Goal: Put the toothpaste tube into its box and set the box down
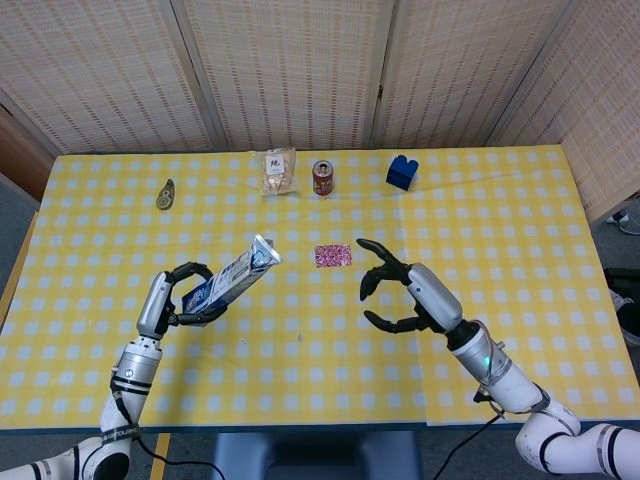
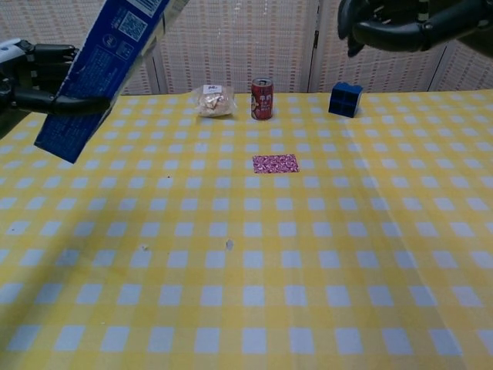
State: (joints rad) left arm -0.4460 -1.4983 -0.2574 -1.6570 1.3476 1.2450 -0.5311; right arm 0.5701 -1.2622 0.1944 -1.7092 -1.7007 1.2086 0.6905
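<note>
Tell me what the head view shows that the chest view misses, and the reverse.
Only the head view shows the small olive object near the table's far left edge, both forearms, and the whole right hand, open and empty. Only the chest view shows the box's printed code panel. Both show the left hand holding the toothpaste box, the red can, snack bag, blue block and pink packet.

In the chest view the blue toothpaste box point(image 2: 100, 73) runs off the top edge, so its upper end is cut away, and the left hand point(image 2: 38, 77) holding it is clipped by the left edge. The right hand point(image 2: 400, 27) is partly cut by the top edge there. Whether the tube lies inside the box cannot be told. Beyond the box, print on the red can point(image 1: 323, 177) is too small to read.
</note>
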